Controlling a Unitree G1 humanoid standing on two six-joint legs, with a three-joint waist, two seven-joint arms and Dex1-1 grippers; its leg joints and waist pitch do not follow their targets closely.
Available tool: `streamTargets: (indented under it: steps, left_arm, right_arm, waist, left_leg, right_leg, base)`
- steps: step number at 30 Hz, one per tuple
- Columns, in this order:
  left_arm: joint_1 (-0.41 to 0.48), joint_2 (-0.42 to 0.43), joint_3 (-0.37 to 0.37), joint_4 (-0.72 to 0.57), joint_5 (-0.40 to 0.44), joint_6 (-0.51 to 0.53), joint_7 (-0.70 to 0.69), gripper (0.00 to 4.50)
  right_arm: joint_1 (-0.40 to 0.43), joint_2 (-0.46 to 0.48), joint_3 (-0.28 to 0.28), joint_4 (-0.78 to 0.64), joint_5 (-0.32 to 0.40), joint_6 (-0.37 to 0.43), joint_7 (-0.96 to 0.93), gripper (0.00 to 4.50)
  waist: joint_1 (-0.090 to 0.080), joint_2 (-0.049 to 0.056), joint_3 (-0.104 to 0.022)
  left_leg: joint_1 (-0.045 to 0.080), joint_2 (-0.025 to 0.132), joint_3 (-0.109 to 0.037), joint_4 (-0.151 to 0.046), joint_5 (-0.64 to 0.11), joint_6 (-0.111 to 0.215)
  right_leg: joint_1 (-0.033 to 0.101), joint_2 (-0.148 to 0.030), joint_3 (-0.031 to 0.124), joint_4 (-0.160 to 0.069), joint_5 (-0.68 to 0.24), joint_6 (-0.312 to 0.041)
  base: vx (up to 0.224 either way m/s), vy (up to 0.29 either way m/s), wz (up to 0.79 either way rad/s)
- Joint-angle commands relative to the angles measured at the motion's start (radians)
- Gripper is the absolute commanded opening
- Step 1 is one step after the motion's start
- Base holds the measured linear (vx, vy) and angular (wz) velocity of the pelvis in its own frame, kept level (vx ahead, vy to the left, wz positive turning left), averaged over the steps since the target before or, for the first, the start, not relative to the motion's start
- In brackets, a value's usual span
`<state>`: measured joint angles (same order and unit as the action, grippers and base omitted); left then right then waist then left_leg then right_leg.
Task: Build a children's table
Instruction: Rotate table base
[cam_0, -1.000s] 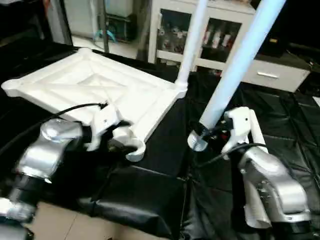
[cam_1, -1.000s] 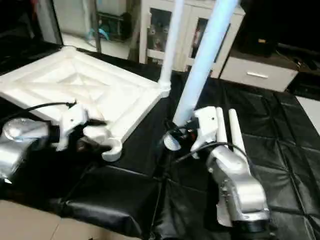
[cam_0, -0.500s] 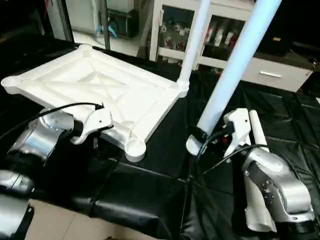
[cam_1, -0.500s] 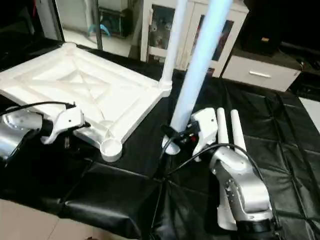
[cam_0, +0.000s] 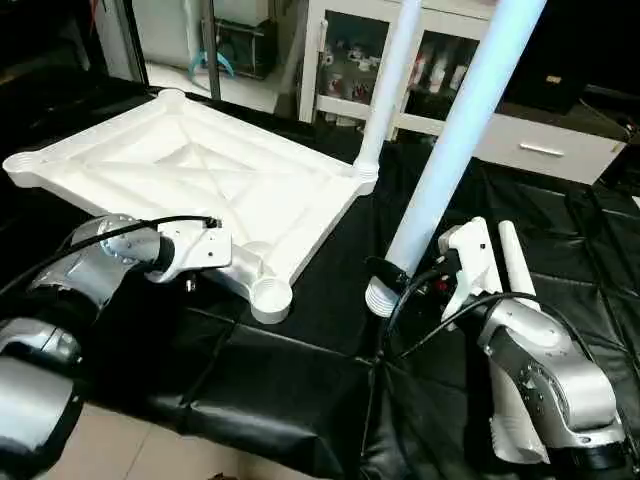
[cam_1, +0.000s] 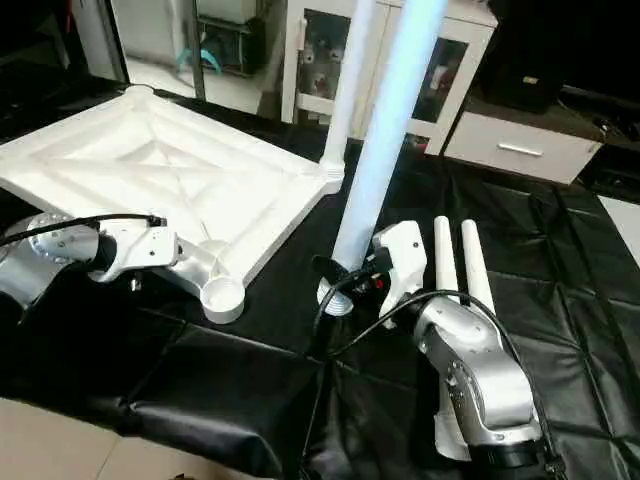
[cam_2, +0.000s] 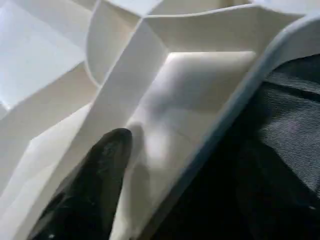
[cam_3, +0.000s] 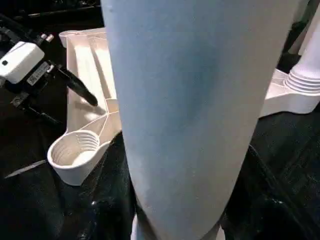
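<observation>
The children's table tabletop (cam_0: 200, 170) lies upside down on the black cover, ribs up. One white leg (cam_0: 390, 80) stands in its far right corner socket. The near corner socket (cam_0: 270, 296) holds nothing. My left gripper (cam_0: 228, 268) sits at the tabletop's near edge, open. One finger (cam_2: 100, 175) rests inside on a rib and the other stands outside the rim. My right gripper (cam_0: 397, 277) is shut on a second leg (cam_0: 450, 150). That leg leans steeply upward, its threaded end (cam_0: 380, 297) just above the cover, right of the near socket.
Two more white legs (cam_1: 445, 250) (cam_1: 470, 262) lie side by side on the black cover beside my right forearm. A white glass-door cabinet (cam_0: 440, 60) and a drawer unit (cam_0: 545, 150) stand behind the worktable. The worktable's front edge (cam_0: 270, 440) runs near me, with floor below it.
My left gripper has slid from the near corner socket along the tabletop's near edge, and its jaws have narrowed over the rim. The right gripper keeps the leg, its lower end slightly lower.
</observation>
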<state>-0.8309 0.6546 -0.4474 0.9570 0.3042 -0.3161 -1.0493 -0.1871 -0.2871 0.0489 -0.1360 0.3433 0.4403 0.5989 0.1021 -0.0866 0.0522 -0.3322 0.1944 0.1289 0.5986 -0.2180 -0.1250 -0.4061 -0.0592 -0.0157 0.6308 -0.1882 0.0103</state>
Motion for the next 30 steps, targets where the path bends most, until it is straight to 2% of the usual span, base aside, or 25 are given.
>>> streamTargets:
  steps: [1, 4, 8, 10, 12, 13, 16, 17, 21, 23, 25, 26, 30]
  left_arm:
    - [-0.004, -0.008, -0.025, 0.019, 0.017, -0.004, -0.046, 3.03]
    - [-0.012, -0.001, -0.036, 0.02, 0.02, 0.007, -0.122, 2.83]
    - [-0.021, -0.015, -0.018, 0.01, -0.026, 0.072, -0.255, 2.42]
    - [-0.019, -0.019, -0.013, 0.004, -0.037, 0.084, -0.27, 2.32]
    - [-0.007, -0.034, 0.006, -0.026, -0.075, 0.14, -0.307, 2.2]
    - [0.004, -0.041, 0.014, -0.051, -0.094, 0.175, -0.332, 1.98]
    - [0.033, -0.052, 0.015, -0.118, -0.115, 0.231, -0.363, 1.88]
    - [0.043, -0.056, 0.014, -0.137, -0.112, 0.239, -0.36, 1.64]
    - [0.071, -0.07, 0.006, -0.182, -0.071, 0.294, -0.283, 1.45]
    - [0.094, -0.097, 0.034, -0.209, -0.089, 0.353, -0.223, 1.28]
    - [0.128, -0.122, 0.056, -0.257, -0.102, 0.428, -0.171, 1.13]
    - [0.156, -0.127, 0.051, -0.295, -0.085, 0.468, -0.141, 1.08]
    - [0.196, -0.126, 0.031, -0.337, -0.024, 0.519, -0.083, 0.88]
  right_arm:
    - [0.007, -0.012, -0.006, -0.023, 0.002, -0.015, 0.008, 1.87]
    - [0.007, -0.017, -0.004, -0.02, 0.0, -0.021, 0.013, 1.87]
    - [0.003, -0.019, -0.004, -0.012, -0.002, -0.027, 0.016, 1.87]
    - [0.002, -0.018, -0.004, -0.01, -0.003, -0.028, 0.016, 1.87]
    - [0.001, -0.018, -0.003, -0.008, -0.005, -0.03, 0.015, 1.87]
    - [0.0, -0.018, -0.003, -0.007, -0.006, -0.031, 0.015, 1.87]
    - [-0.003, -0.019, -0.005, -0.001, -0.01, -0.035, 0.017, 1.87]
    - [-0.004, -0.019, -0.006, 0.002, -0.011, -0.036, 0.017, 1.87]
    - [-0.009, -0.019, -0.008, 0.009, -0.016, -0.04, 0.011, 1.87]
    - [-0.01, -0.017, -0.01, 0.01, -0.017, -0.041, 0.005, 1.87]
    - [-0.009, -0.014, -0.011, 0.012, -0.02, -0.041, 0.0, 1.87]
    - [-0.008, -0.013, -0.01, 0.015, -0.023, -0.044, -0.002, 1.87]
    - [-0.009, -0.01, -0.007, 0.016, -0.026, -0.044, -0.004, 1.87]
  waist:
    - [0.004, 0.021, -0.055]
    - [0.004, 0.021, -0.056]
    - [0.004, 0.023, -0.056]
    - [0.004, 0.022, -0.055]
    - [0.004, 0.023, -0.055]
    - [0.005, 0.023, -0.055]
    - [0.005, 0.023, -0.055]
    - [0.004, 0.022, -0.055]
    - [0.004, 0.024, -0.053]
    - [0.005, 0.027, -0.052]
    - [0.003, 0.023, -0.053]
    - [0.002, 0.024, -0.054]
    - [-0.006, 0.025, -0.055]
  left_leg:
    - [-0.006, 0.02, 0.012, -0.086, -0.166, -0.053]
    - [-0.005, 0.019, 0.014, -0.086, -0.152, -0.051]
    - [-0.005, 0.018, 0.015, -0.086, -0.141, -0.054]
    - [-0.006, 0.018, 0.015, -0.086, -0.147, -0.055]
    - [-0.004, 0.019, 0.017, -0.086, -0.146, -0.053]
    - [-0.004, 0.02, 0.017, -0.086, -0.151, -0.052]
    - [-0.005, 0.022, 0.016, -0.087, -0.153, -0.049]
    - [-0.006, 0.02, 0.017, -0.086, -0.152, -0.045]
    - [-0.005, 0.022, 0.019, -0.087, -0.172, -0.039]
    - [-0.005, 0.022, 0.02, -0.088, -0.182, -0.04]
    - [-0.007, 0.025, 0.022, -0.087, -0.185, -0.041]
    - [-0.007, 0.024, 0.025, -0.085, -0.175, -0.035]
    - [-0.011, 0.024, 0.024, -0.086, -0.171, -0.03]
  right_leg:
    - [0.05, -0.067, 0.031, -0.064, -0.145, -0.174]
    - [0.051, -0.066, 0.032, -0.062, -0.119, -0.183]
    - [0.053, -0.066, 0.031, -0.059, -0.093, -0.196]
    - [0.054, -0.067, 0.031, -0.059, -0.095, -0.201]
    - [0.053, -0.068, 0.031, -0.059, -0.09, -0.21]
    - [0.053, -0.067, 0.031, -0.059, -0.091, -0.214]
    - [0.054, -0.069, 0.03, -0.058, -0.09, -0.221]
    - [0.055, -0.067, 0.03, -0.059, -0.089, -0.219]
    - [0.054, -0.067, 0.031, -0.065, -0.134, -0.209]
    - [0.053, -0.066, 0.031, -0.067, -0.155, -0.206]
    - [0.055, -0.068, 0.031, -0.065, -0.159, -0.208]
    - [0.053, -0.066, 0.031, -0.066, -0.152, -0.21]
    - [0.055, -0.064, 0.031, -0.068, -0.158, -0.201]
  base:
    - [0.0, 0.0, 0.0]
    - [0.0, 0.0, 0.0]
    - [0.0, 0.0, 0.0]
    - [0.0, 0.0, 0.0]
    - [0.0, 0.0, 0.0]
    - [0.0, 0.0, 0.0]
    - [0.0, 0.0, 0.0]
    - [0.0, 0.0, 0.0]
    - [0.0, 0.0, 0.0]
    - [0.0, 0.0, 0.0]
    - [0.0, 0.0, 0.0]
    - [0.0, 0.0, 0.0]
    - [0.0, 0.0, 0.0]
